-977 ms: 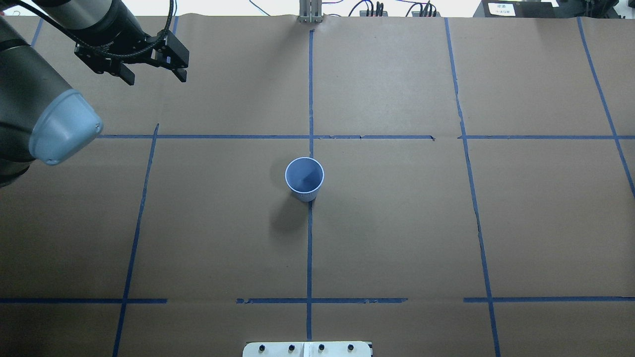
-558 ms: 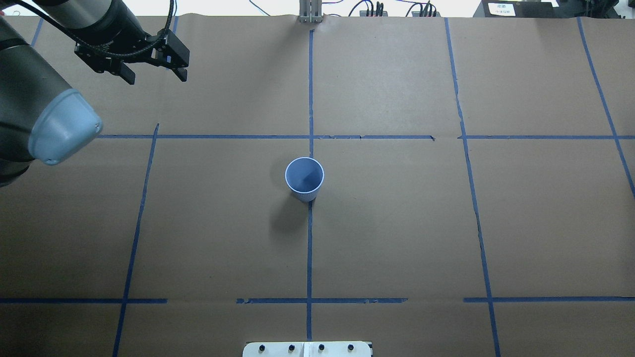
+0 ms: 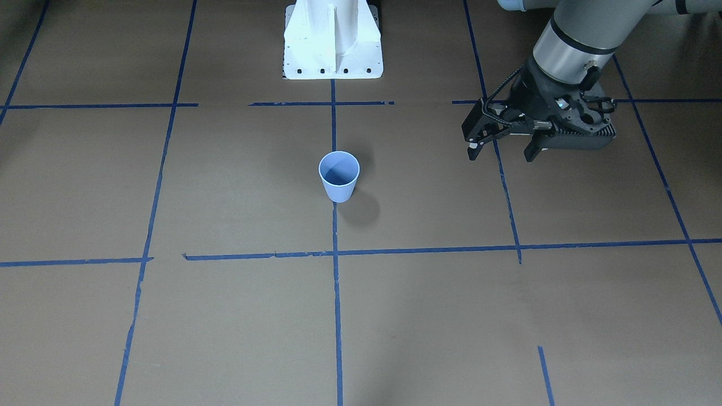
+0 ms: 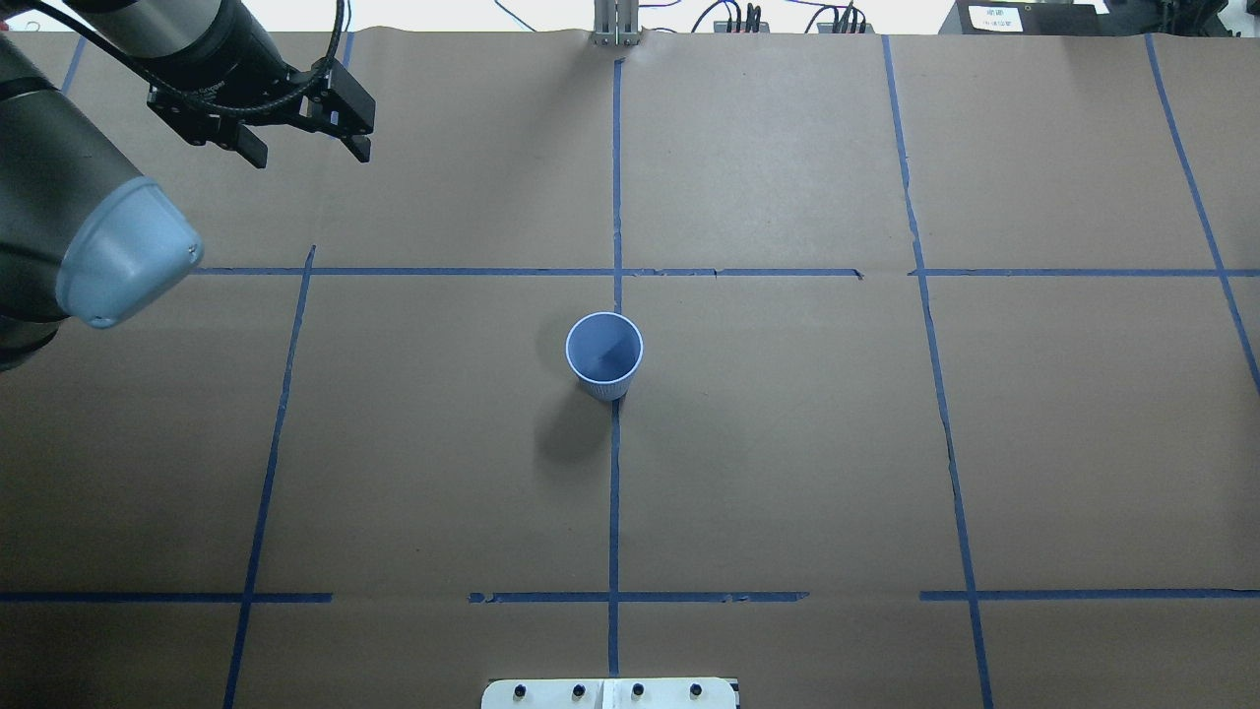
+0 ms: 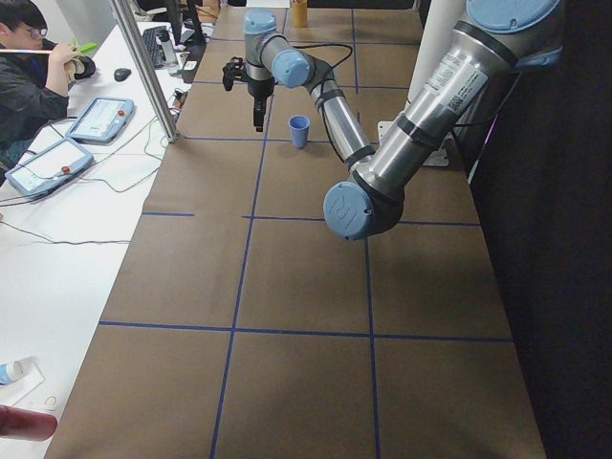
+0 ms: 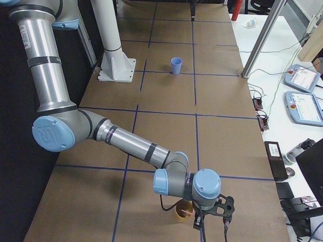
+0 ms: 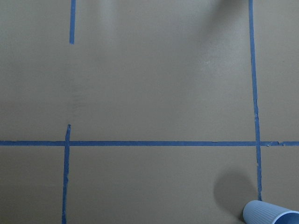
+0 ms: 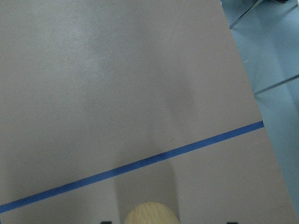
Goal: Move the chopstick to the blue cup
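Left arm [image 4: 89, 226]: enters at the far-left corner of the overhead view; its grey-blue elbow cap hangs above the left-hand squares.
Left gripper [image 4: 310, 156]: raised above the far-left part of the table, well apart from the cup; fingers spread wide, nothing between them; the front-facing view agrees.
Table [image 4: 787, 443]: covered in brown paper; marked into squares with blue tape.
Blue cup [image 4: 602, 387]: upright, mouth up, at the table's centre on the middle tape line; its inside shows plain blue from overhead; its shadow falls on the near-left side; it appears at the lower right corner of the left wrist view.
Chopstick: cannot be made out in any view; its place cannot be told.
Base plate [image 4: 610, 694]: white, with bolts; at the near edge on the centre line.
Right arm [image 6: 126, 143]: reaches low along the table's right end; outside the overhead view.
Right gripper [image 6: 212, 225]: seen only from the right-side camera; points downward just beside the tan cup; its fingers are wide apart.
Tan cup [image 6: 180, 213]: stands on the paper at the right end; a rounded tan top shows at the bottom edge of the right wrist view.
Bench [image 6: 282, 101]: white, along the table's far side; two control pendants [image 6: 303, 93] lie on it; a seated person [image 5: 24, 67] is at it in the left-side view.
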Action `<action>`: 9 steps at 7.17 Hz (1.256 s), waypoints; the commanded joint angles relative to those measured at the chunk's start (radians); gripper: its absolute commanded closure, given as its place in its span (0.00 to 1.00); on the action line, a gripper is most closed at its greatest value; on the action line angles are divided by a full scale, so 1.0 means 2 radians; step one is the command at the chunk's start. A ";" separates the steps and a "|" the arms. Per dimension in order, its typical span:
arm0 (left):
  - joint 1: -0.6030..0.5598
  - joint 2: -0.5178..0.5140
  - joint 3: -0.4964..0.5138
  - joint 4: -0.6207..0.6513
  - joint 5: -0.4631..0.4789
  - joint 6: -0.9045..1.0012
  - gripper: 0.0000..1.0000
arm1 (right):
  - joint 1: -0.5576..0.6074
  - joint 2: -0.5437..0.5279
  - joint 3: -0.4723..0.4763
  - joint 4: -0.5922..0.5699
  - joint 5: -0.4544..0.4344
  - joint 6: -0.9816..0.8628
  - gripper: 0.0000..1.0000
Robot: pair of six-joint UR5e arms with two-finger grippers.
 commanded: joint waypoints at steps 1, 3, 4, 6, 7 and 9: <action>0.000 0.001 -0.001 0.000 0.000 0.000 0.00 | -0.002 0.001 -0.002 0.000 -0.001 0.000 0.69; 0.000 0.001 -0.001 -0.001 0.000 0.000 0.00 | -0.002 0.009 0.001 -0.001 0.000 0.002 0.97; -0.001 0.002 -0.004 -0.002 0.000 0.000 0.00 | 0.001 0.010 0.016 -0.001 0.000 0.002 1.00; 0.001 0.009 -0.018 -0.002 -0.001 0.000 0.00 | 0.038 0.000 0.086 -0.038 0.016 0.001 1.00; 0.001 0.010 -0.021 -0.002 0.000 0.000 0.00 | 0.059 -0.003 0.139 -0.104 0.031 -0.006 1.00; 0.001 0.017 -0.033 -0.001 -0.001 0.000 0.00 | 0.070 -0.001 0.274 -0.290 0.025 -0.062 1.00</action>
